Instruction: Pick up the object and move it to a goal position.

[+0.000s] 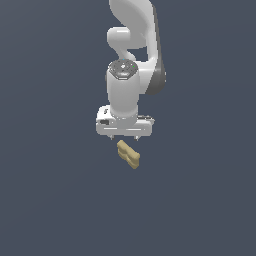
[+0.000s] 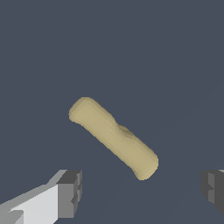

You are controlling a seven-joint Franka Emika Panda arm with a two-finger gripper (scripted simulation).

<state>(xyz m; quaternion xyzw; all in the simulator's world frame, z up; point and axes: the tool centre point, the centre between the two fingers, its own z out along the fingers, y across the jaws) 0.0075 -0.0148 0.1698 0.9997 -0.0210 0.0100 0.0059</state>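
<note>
Looking at the exterior view, I see the hand [image 1: 124, 137] near the frame's centre, pointing down from the white arm [image 1: 132, 45], with the object [image 1: 128, 154] just below it on the dark surface [image 1: 50, 200], lying diagonally. On the wrist view, my hand's fingers [image 2: 70, 192] stand wide apart at the frame's lower corners, gripping nothing; the tan-yellow object [image 2: 113, 136] lies in mid-frame, slanting from upper left to lower right, clear of both fingers.

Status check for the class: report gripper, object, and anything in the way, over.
Gripper open, holding nothing. Tan-yellow bone-shaped object loose on the surface, lying diagonal to the fingers. Nothing seen in the way.
</note>
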